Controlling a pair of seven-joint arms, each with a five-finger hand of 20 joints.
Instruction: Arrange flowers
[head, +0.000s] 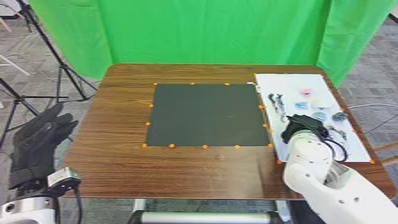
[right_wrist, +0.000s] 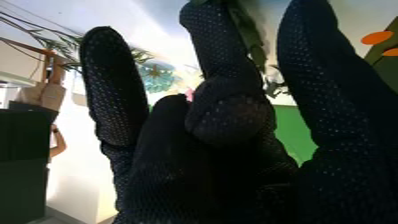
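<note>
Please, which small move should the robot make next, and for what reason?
I would probably ease the right hand a little toward the pale blue flower and try to take it: the hand is over the white sheet, where this flower lies quite near it.

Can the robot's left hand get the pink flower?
Probably not from there. The left hand is beyond the table's left edge, and the pink flower is on the white sheet near the right edge, with the dark mat in between.
</note>
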